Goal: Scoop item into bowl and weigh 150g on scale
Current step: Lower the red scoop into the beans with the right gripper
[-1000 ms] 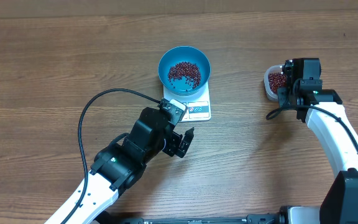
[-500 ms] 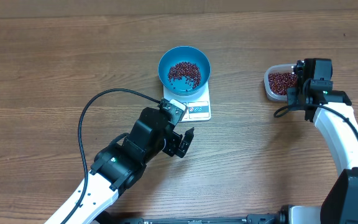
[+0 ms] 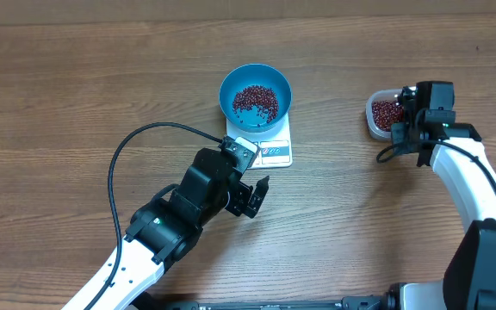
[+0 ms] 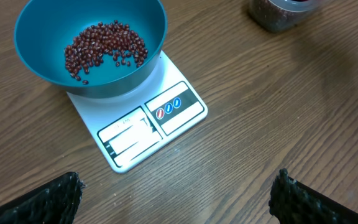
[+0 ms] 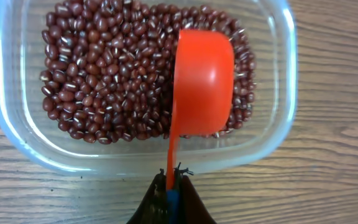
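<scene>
My right fingers (image 5: 169, 186) are clenched on the thin handle of an orange scoop (image 5: 204, 81), which reaches out over a clear plastic tub (image 5: 272, 127). The scoop's cup sits low among the beans (image 5: 104, 74) that fill the tub, at the tub's right side. It looks tipped onto its side with nothing in it, though from this angle I cannot be sure. The tub stands on the wooden surface (image 3: 76, 86), well off to the right of the scale (image 3: 274, 153).

My left fingers (image 3: 254, 198) are spread wide and hold nothing. They hover over bare wood, just in front of the scale's near edge. From my left wrist I see both dark fingertips at the bottom corners and the scale between them, farther off.

The blue bowl (image 3: 227, 90) rests on the back part of the white scale, leaving the display window and the button panel uncovered. A loose, shallow heap of maroon beans lies in the bottom of the bowl. A black cable (image 3: 136, 142) loops over the surface beside my left arm.
</scene>
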`<state>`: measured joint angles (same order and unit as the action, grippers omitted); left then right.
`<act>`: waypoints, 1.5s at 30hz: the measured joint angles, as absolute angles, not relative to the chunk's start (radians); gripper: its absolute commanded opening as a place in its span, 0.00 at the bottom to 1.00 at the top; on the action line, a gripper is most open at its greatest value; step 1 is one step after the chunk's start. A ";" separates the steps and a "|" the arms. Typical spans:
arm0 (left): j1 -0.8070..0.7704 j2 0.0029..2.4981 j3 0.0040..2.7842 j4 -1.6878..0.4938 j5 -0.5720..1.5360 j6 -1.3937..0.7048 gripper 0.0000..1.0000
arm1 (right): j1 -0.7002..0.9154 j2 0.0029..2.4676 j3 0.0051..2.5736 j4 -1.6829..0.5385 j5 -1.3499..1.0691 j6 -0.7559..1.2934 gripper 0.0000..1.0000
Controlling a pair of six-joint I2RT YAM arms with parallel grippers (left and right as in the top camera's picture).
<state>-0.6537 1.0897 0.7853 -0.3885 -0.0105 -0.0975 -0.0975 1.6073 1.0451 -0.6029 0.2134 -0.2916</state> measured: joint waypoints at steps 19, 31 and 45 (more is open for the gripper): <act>-0.654 1.090 0.785 -0.389 -0.011 -0.097 0.99 | -0.099 1.645 1.045 -0.614 0.138 -0.292 0.04; -0.654 1.090 0.785 -0.389 -0.011 -0.097 0.99 | -0.105 1.645 1.045 -0.612 0.044 -0.292 0.04; -0.654 1.090 0.785 -0.389 -0.011 -0.097 1.00 | -0.105 1.646 1.045 -0.614 -0.040 -0.292 0.04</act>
